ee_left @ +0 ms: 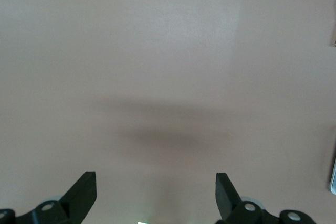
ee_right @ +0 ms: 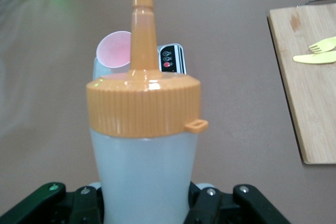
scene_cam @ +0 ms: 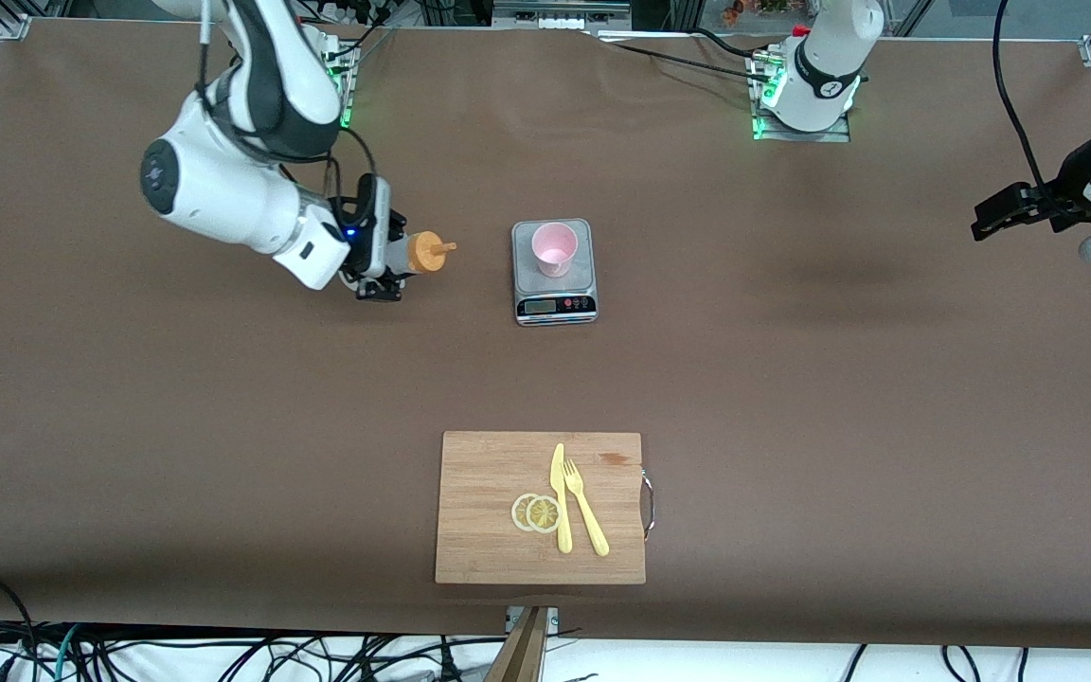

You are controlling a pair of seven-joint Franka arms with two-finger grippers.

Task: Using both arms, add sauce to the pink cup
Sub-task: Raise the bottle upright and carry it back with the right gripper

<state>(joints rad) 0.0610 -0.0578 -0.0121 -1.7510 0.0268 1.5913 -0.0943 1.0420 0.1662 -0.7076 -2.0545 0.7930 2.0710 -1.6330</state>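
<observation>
Orange-capped sauce bottle [scene_cam: 424, 252] is clamped between the fingers of the right gripper [scene_cam: 384, 275], held tilted above the table beside the scale [scene_cam: 555, 303], nozzle pointing toward the pink cup [scene_cam: 554, 249]. That cup stands upright on the scale plate. Left gripper [scene_cam: 991, 223] waits over the left arm's end of the table, jaws spread with nothing between them.

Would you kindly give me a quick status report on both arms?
Right gripper shut on sauce bottle, tilted toward the pink cup. Cup on scale, nothing between them. Left gripper open, waiting over bare table at its own end.
</observation>
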